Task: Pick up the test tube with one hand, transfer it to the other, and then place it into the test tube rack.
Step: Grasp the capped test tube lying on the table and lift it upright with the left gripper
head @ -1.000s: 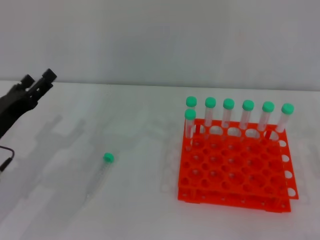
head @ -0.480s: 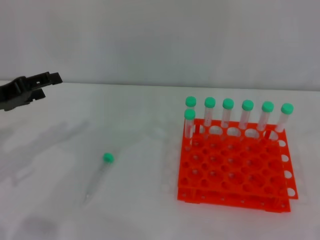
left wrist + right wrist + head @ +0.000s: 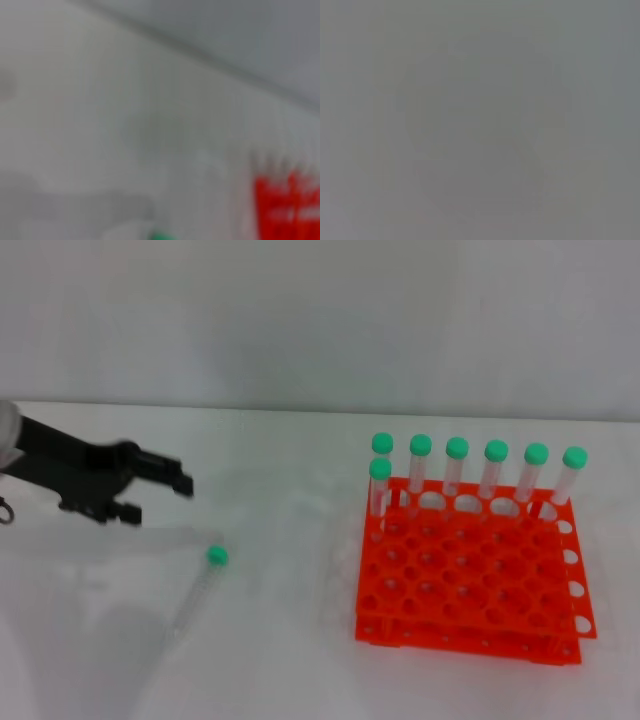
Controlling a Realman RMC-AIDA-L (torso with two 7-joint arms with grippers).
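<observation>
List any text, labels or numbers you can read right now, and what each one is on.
None can be read.
The test tube rack: no markings visible.
The test tube lying on the table, and the seven racked tubes: no print visible.
The left gripper: plain black, no label showing.
The right wrist view shows nothing.

- Setting: a laboratory-style test bench, plain and sparsely furnished.
- White worktop (image 3: 300, 660) backed by a bare pale grey wall (image 3: 320, 320); no domestic or office furnishings appear.
- Orange-red test tube rack (image 3: 470, 575) with a grid of round holes, holding seven clear, green-capped tubes (image 3: 457, 465) upright along its far rows.
- One further test tube (image 3: 200, 590) lies flat on the worktop, left of the rack.
</observation>
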